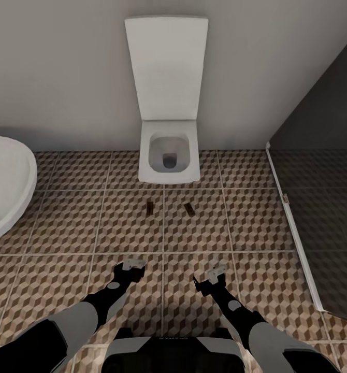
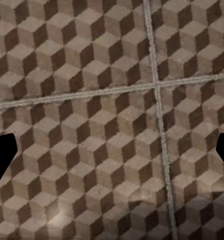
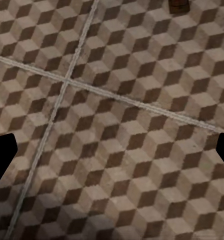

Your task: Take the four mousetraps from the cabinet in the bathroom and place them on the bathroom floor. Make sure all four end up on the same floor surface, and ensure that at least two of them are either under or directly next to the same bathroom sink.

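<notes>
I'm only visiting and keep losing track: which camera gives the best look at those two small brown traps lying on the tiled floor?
The head view: both mousetraps lie whole on the bathroom floor before the toilet. The right wrist view catches one trap's edge; the left wrist view looks at tiles.

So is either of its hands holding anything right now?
No. The left hand and right hand are both open and empty; two mousetraps lie on the bathroom floor.

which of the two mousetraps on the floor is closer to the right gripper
The mousetrap on the toilet's right side, lying slanted just past the grout line. The other mousetrap sits left of that line, nearer the left gripper than the right gripper.
</notes>
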### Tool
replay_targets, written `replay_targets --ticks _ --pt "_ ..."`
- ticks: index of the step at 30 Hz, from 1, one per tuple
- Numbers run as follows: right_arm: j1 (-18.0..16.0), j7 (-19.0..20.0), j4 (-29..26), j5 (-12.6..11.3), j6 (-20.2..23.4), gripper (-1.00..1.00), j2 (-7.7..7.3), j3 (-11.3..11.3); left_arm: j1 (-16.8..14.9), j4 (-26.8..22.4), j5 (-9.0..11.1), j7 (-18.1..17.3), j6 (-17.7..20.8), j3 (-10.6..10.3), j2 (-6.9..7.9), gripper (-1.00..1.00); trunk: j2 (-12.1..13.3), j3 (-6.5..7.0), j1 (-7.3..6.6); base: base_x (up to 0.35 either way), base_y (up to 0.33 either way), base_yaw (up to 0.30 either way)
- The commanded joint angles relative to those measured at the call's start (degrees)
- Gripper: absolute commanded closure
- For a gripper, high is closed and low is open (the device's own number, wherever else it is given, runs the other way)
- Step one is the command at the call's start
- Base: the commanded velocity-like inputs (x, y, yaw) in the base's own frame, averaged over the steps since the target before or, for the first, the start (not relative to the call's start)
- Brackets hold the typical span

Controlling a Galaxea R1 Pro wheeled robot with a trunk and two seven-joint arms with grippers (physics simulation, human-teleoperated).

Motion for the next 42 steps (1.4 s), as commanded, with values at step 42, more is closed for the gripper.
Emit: replay_targets --ticks 42 --pt "0.3 0.3 0.0 0.2 -2.1 -1.00 -0.02 -0.1 1.2 5.7 0.3 -0.1 -0.4 -0.5 -0.42 -1.00 16.8 7.52 -9.23 0.000 0.000 0.000"
